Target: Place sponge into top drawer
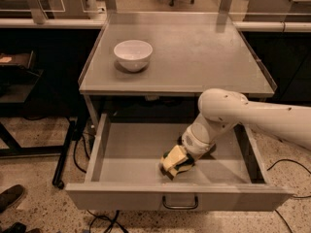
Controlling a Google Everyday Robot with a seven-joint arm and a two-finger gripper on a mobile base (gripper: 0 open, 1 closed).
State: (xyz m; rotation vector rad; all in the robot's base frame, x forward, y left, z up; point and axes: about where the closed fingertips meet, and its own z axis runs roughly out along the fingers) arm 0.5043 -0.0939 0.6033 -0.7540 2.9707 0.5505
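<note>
The top drawer (121, 199) is pulled fully open under the table, its loop handle (180, 206) at the front. My gripper (173, 164), pale yellow, reaches down inside the drawer near the middle of its floor, close to the front panel. It is opening to release the sponge (167, 155); only a thin dark green edge shows between the pale fingers. The gripper tip sits at or just above the drawer floor; I cannot tell whether it touches.
A white bowl (132, 54) stands at the back left of the grey table top (204, 57). My white arm (252, 115) crosses over the drawer's right side. A black stand leg (65, 154) and cables lie on the floor at left.
</note>
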